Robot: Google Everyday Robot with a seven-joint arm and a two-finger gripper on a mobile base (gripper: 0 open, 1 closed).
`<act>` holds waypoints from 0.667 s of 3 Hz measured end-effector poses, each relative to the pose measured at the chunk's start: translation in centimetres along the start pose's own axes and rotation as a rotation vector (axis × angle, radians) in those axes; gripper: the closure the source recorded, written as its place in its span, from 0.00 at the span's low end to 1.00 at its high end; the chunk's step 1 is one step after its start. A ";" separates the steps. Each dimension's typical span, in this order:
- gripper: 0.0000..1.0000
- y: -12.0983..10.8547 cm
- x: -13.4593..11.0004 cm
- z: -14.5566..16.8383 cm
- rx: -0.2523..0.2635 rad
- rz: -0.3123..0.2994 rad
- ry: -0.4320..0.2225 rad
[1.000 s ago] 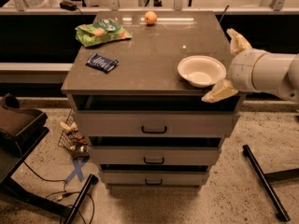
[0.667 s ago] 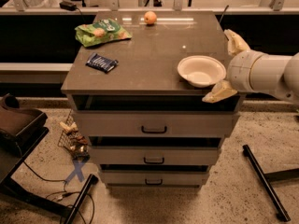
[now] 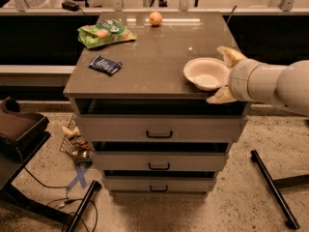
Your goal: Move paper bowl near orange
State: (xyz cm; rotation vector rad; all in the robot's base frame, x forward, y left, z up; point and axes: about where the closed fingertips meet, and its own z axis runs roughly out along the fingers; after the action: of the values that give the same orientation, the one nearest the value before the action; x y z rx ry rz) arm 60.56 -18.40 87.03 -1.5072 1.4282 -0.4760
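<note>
Shallow off-white paper bowl (image 3: 206, 73), upright and empty, near front-right corner of tabletop (image 3: 159, 57), rim close to right edge. Prob. v. light, thin-walled, stiffest at the wide rim; easily crushed or tipped, likely to slide on the smooth top. Best hold, by judgement: pinch across rim w/ light pressure, or push gently from the side. Gripper (image 3: 226, 76) at right edge, yellowish fingers (image 3: 231, 56) spread wide, straddling bowl's right side, clamped on nothing; contact w/ rim can't be told. Orange (image 3: 155, 18) at far edge, about mid-width, well apart from bowl. Green snack bag (image 3: 105, 33) near far-left corner. Blue packet (image 3: 105, 65) toward left edge.
</note>
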 end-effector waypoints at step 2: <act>0.75 -0.2 -0.5 0.0 0.001 -0.001 -0.008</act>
State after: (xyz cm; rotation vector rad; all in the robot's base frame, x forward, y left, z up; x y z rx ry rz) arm 60.56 -17.96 87.40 -1.5079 1.4211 -0.4711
